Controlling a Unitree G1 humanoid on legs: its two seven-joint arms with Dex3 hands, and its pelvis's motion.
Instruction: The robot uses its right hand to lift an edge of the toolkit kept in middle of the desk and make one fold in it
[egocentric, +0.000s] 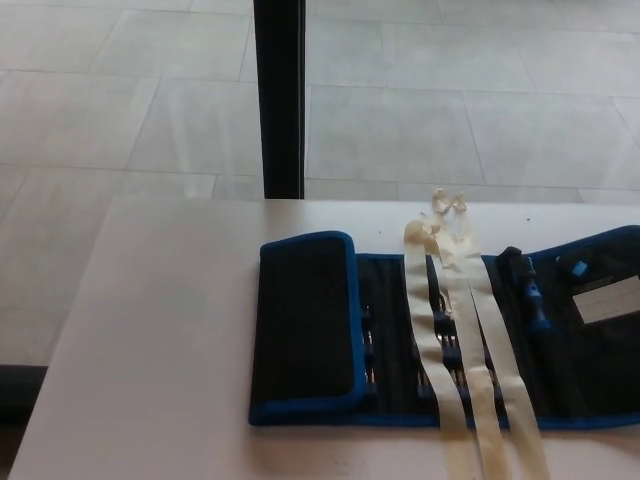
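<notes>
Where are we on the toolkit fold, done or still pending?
Looks done: the toolkit has its left flap lying folded over the tool pockets. Nothing is in hand, since neither robot hand is in view. The cream straps lie loose across it; nothing obvious remains.

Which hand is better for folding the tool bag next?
Probably the right. Neither hand shows, so this rests on the layout. The toolkit has its left flap already folded over, while its unfolded end runs off toward the robot's right side of the desk.
</notes>
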